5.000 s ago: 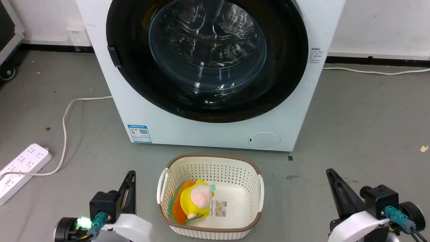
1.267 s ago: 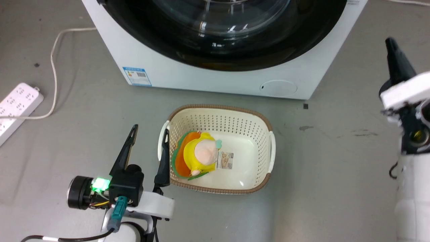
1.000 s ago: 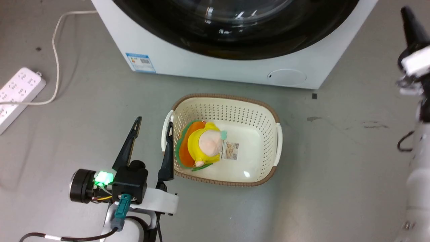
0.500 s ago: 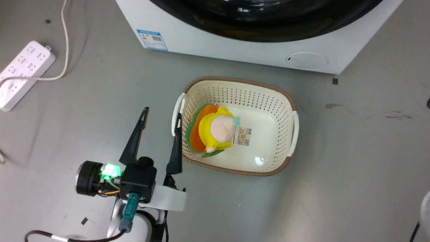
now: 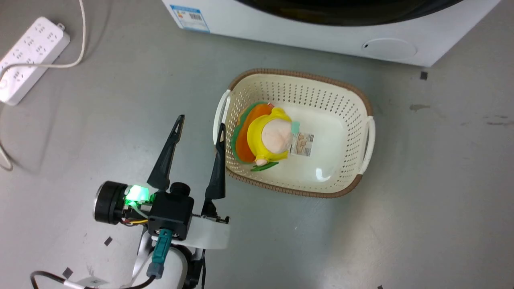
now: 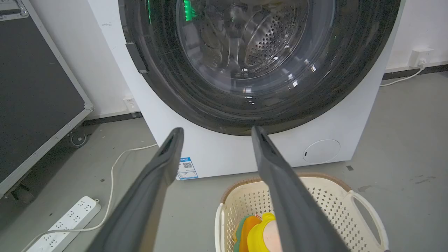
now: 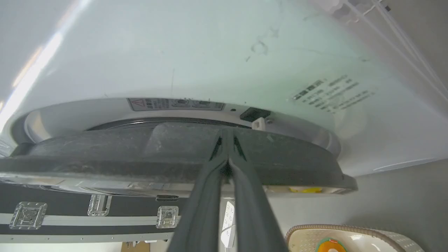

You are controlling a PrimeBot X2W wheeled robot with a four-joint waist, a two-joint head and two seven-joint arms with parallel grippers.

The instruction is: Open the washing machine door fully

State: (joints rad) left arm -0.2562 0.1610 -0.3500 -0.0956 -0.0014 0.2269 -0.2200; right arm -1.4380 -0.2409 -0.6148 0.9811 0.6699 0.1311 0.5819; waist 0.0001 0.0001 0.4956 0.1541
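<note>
Black and glossy, the washing machine door (image 6: 259, 63) stands straight ahead of my left claw (image 6: 217, 130), slightly ajar from the white machine (image 6: 224, 157). That claw hangs with its fingers spread wide, gripping nothing. My right claw (image 7: 226, 134) has its fingers pressed together, tips up at the door's dark rim; whether they touch it I cannot tell. Just right of my left claw sits a cream basket (image 5: 297, 73) with a yellow toy (image 5: 269, 138) inside. Well off to that claw's left lies a white power strip (image 5: 30, 56) on the grey floor (image 5: 421, 200).

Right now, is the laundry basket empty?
No, a yellow and orange soft toy lies inside the laundry basket, toward its left side.
</note>
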